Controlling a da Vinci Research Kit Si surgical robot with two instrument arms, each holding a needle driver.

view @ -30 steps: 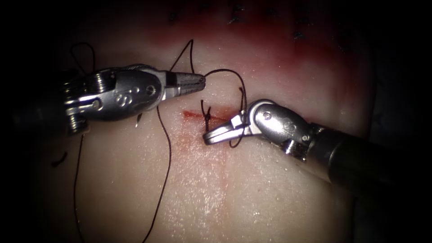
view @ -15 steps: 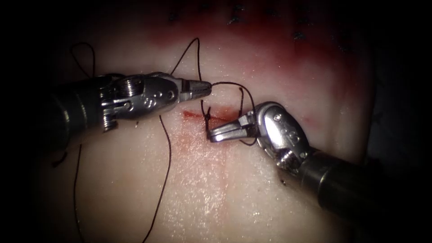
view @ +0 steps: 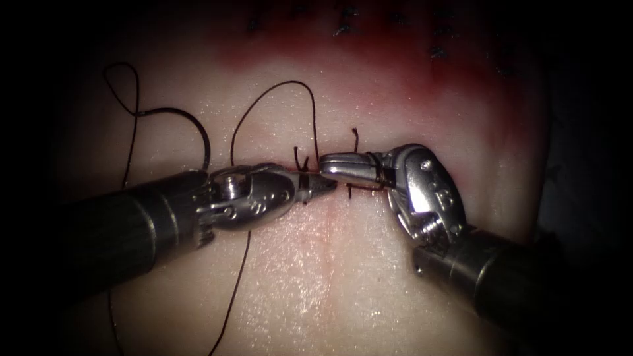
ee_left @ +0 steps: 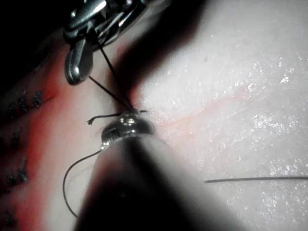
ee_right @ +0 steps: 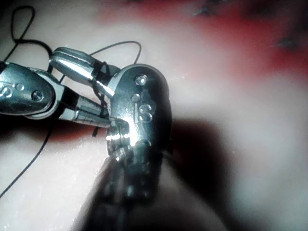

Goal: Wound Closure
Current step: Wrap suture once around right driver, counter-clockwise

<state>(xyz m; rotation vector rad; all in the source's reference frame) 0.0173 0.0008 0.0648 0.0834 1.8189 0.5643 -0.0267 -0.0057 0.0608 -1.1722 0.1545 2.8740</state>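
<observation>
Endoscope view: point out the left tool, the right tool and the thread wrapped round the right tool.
left tool (view: 324,187), endoscope view, at its jaw tips over the cut.
right tool (view: 333,162), endoscope view, at its jaw tips.
thread (view: 378,170), endoscope view, on the wrap round the right tool's jaws.

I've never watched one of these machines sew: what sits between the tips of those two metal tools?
In the endoscope view, the left tool and right tool nearly meet over the cut. Between them lie dark thread and the knot. No needle is visible.
</observation>
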